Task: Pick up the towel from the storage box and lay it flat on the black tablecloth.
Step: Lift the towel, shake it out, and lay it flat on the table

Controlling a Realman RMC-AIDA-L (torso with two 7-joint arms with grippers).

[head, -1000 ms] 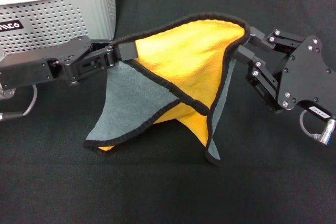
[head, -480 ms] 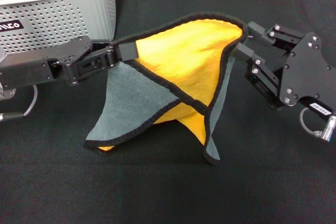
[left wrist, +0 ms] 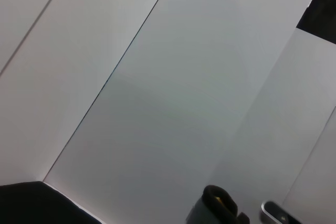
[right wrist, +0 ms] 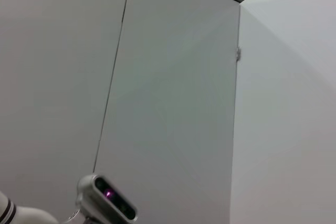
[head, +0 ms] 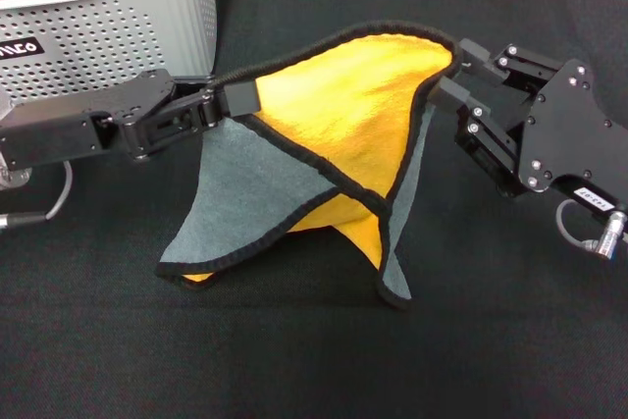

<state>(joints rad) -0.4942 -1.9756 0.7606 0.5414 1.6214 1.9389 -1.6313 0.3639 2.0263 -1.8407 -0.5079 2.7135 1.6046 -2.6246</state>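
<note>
The left gripper is holding the towel (head: 324, 134) aloft over the black tablecloth (head: 491, 321) — pinching a top corner, the right gripper parted at the towel's edge — beside the storage box (head: 118, 22).

The yellow-orange and grey-green towel (head: 324, 144) hangs draped above the black tablecloth (head: 314, 360), beside the storage box (head: 108, 26).

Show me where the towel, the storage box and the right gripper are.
towel (head: 334, 110): head view, yellow-orange face.
storage box (head: 118, 31): head view, perforated front wall.
right gripper (head: 449, 71): head view, fingertips at towel's corner.
</note>
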